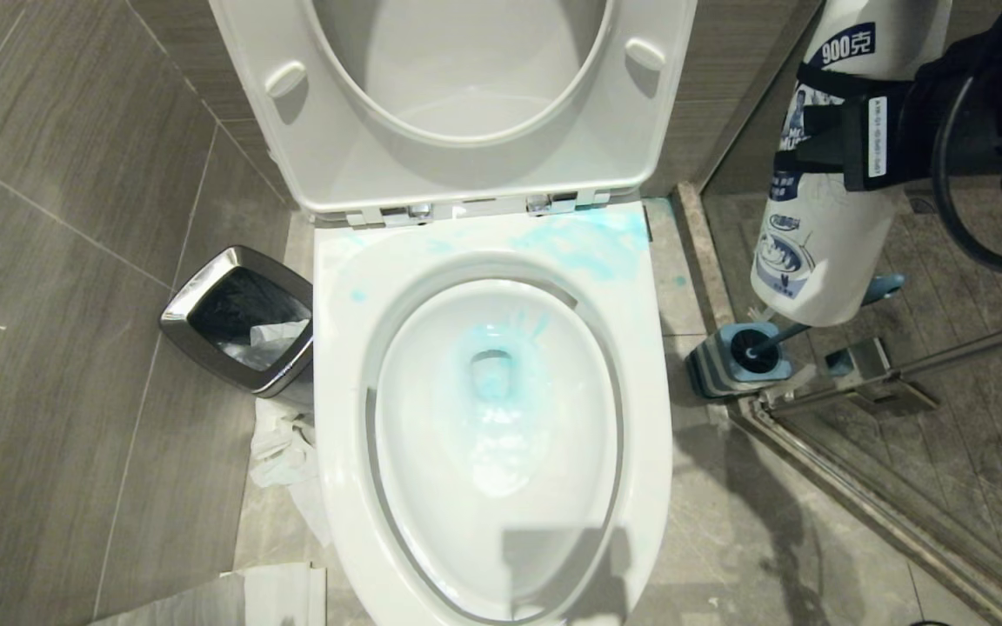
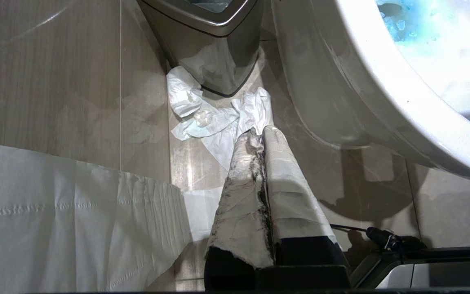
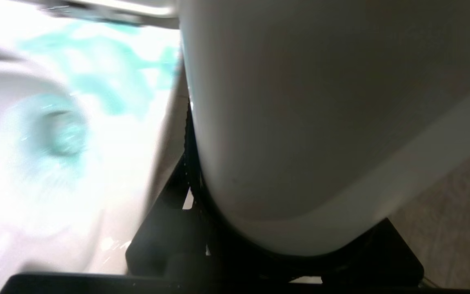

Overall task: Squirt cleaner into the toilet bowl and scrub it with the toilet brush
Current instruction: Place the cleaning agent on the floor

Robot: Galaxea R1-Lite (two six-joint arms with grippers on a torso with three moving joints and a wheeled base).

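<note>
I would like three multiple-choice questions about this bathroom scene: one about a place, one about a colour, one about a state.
1. Where does the toilet brush stand?
A. in the bowl
B. in its base on the floor, on the robot's right of the toilet
C. in the waste bin

2. What colour is the liquid in the toilet bowl?
A. blue
B. yellow
C. red

3. What is the right gripper doing?
A. hanging empty
B. holding the brush
C. holding the cleaner

Answers: B, it sits in the striped base; A, blue streaks surround the drain; C, black fingers clamp the bottle.

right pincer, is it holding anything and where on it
Yes: the right pincer grips the white cleaner bottle around the middle of its body, off to the right of the toilet bowl. The left pincer holds nothing.
</note>
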